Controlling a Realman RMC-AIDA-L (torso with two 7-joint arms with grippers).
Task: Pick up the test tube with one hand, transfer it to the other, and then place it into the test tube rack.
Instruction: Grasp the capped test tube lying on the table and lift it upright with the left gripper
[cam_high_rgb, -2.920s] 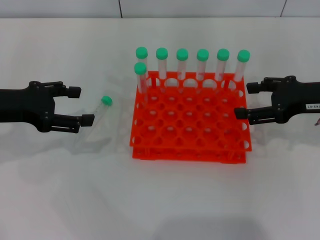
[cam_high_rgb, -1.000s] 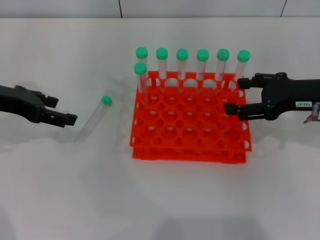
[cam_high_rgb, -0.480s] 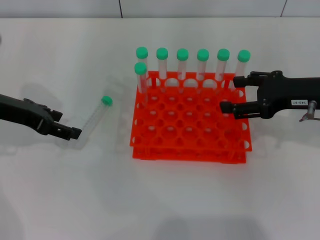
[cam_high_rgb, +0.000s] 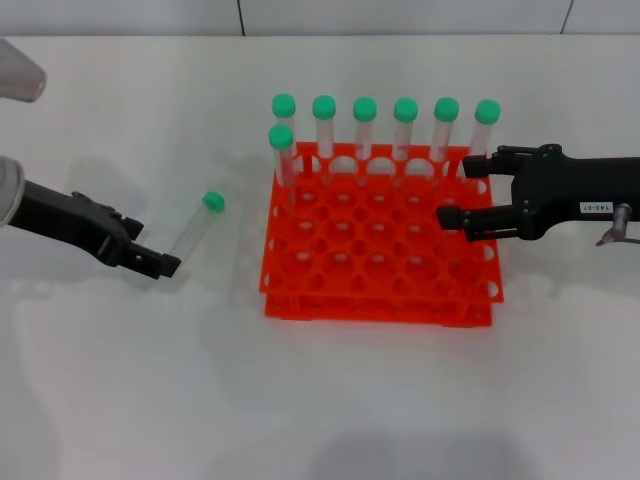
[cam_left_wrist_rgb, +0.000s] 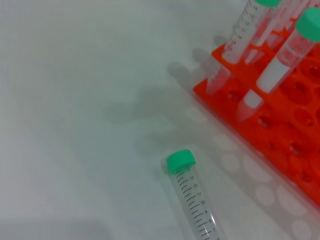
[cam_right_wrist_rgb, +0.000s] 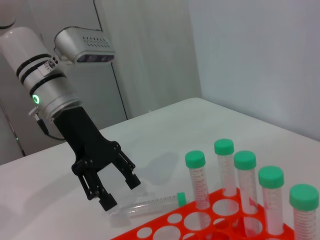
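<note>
The test tube (cam_high_rgb: 193, 230) lies on the white table left of the rack, its green cap (cam_high_rgb: 212, 201) pointing away from me. It also shows in the left wrist view (cam_left_wrist_rgb: 192, 197) and the right wrist view (cam_right_wrist_rgb: 150, 204). My left gripper (cam_high_rgb: 152, 252), black, is open and tilted down at the tube's bottom end; the right wrist view shows its fingers (cam_right_wrist_rgb: 131, 180) spread just above the table. My right gripper (cam_high_rgb: 462, 190), with a white label, is open and empty over the right edge of the orange-red rack (cam_high_rgb: 380, 290).
Several green-capped tubes (cam_high_rgb: 364, 125) stand upright along the rack's far row, and one (cam_high_rgb: 281, 150) stands in the second row at the left. They also show in the right wrist view (cam_right_wrist_rgb: 245, 185). The rack's corner shows in the left wrist view (cam_left_wrist_rgb: 285, 125).
My left gripper has drawn back, tilted down and moved right to the lying tube's bottom end. My right gripper has moved left over the rack's right edge. The tube has not moved.
</note>
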